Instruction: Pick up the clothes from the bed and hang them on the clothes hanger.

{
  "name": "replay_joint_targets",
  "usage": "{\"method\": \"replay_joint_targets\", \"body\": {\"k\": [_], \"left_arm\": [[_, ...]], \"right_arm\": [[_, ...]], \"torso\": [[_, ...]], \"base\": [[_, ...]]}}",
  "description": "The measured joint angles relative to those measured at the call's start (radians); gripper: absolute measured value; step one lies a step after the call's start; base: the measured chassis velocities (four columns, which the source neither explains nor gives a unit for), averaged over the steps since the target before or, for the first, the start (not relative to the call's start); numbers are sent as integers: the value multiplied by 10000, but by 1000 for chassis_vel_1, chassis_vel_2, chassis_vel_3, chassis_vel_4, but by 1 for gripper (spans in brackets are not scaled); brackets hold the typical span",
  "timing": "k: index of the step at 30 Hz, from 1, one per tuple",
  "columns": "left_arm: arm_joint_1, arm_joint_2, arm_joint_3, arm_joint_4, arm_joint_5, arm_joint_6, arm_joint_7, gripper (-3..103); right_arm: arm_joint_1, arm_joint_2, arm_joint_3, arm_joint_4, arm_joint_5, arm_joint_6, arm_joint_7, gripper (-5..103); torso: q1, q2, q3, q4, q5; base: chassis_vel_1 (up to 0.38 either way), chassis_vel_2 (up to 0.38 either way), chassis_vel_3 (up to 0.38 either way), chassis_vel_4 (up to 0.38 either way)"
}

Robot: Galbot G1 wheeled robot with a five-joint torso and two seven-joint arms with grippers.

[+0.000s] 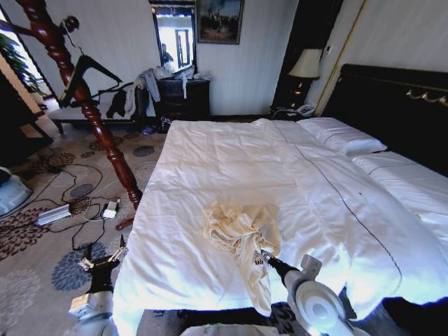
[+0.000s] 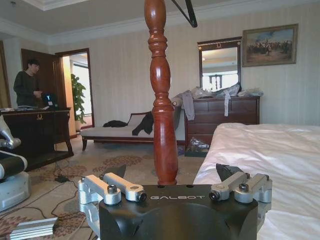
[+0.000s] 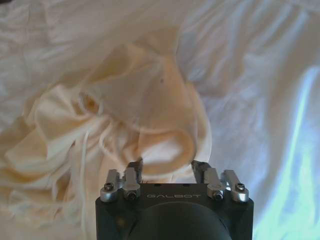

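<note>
Clothes (image 1: 241,231): thin soft cloth, matt, crumpled, cream. Bed (image 1: 231,164): white quilted cloth, matt, lightly creased; headboard dark, slight sheen. Pole (image 2: 161,95): turned wood, reddish-brown, glossy varnish. Hanger (image 1: 87,73): black, matt. Right gripper (image 3: 166,167): matt black body, bare silver metal finger links. Left gripper (image 2: 175,187): same finish. Carpet (image 1: 42,231): patterned pile, matt.

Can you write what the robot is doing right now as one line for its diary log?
right gripper: open, at cream clothes | clothes: crumpled on bed | left gripper: open, idle beside bed | hanger: on wooden pole
</note>
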Motion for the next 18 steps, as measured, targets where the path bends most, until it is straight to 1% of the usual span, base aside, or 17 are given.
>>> {"method": "replay_joint_targets", "body": {"k": [1, 2, 6, 8, 12, 14, 16, 17, 18], "left_arm": [[-4, 0, 3, 9, 2, 1, 0, 100], [-4, 0, 3, 9, 2, 1, 0, 100], [-9, 50, -14, 22, -9, 0, -3, 100], [-9, 63, -19, 26, -13, 0, -4, 100], [-13, 83, -24, 41, -18, 6, -7, 100], [-14, 86, -24, 41, -18, 6, -7, 100], [-15, 92, -23, 41, -20, 8, -7, 100], [-15, 95, -22, 41, -24, 8, -8, 100], [-15, 95, -22, 41, -24, 8, -8, 100]], "right_arm": [[74, 2, 48, -68, -42, 68, -33, 49], [74, 2, 48, -68, -42, 68, -33, 49], [195, -18, 186, -123, -85, 193, -110, 27], [189, -23, 192, -123, -97, 214, -132, 27], [30, -38, 160, -11, -335, 370, -393, 6], [-1, -49, 157, 18, -444, 422, -479, 6], [-51, -107, 175, 79, -752, 598, -778, 1], [-60, -159, 224, 118, -983, 773, -1034, 1], [-60, -159, 224, 118, -983, 773, -1034, 1]], "torso": [[0, 0, 0, 0, 0], [0, 0, 0, 0, 0], [0, 0, 0, 1, 1], [0, 0, 0, 1, 1], [1, -1, 0, 0, 1], [0, 0, 0, 0, 1], [1, -1, 0, 0, 1], [0, -1, 0, 0, 2], [0, -1, 0, 0, 2]], "base": [[0, 0, 0, 0], [0, 0, 0, 0], [0, 0, 0, 0], [0, 0, 0, 0], [0, 0, 0, 0], [0, 0, 0, 0], [0, 0, 0, 0], [0, 0, 0, 0], [0, 0, 0, 0]]}}
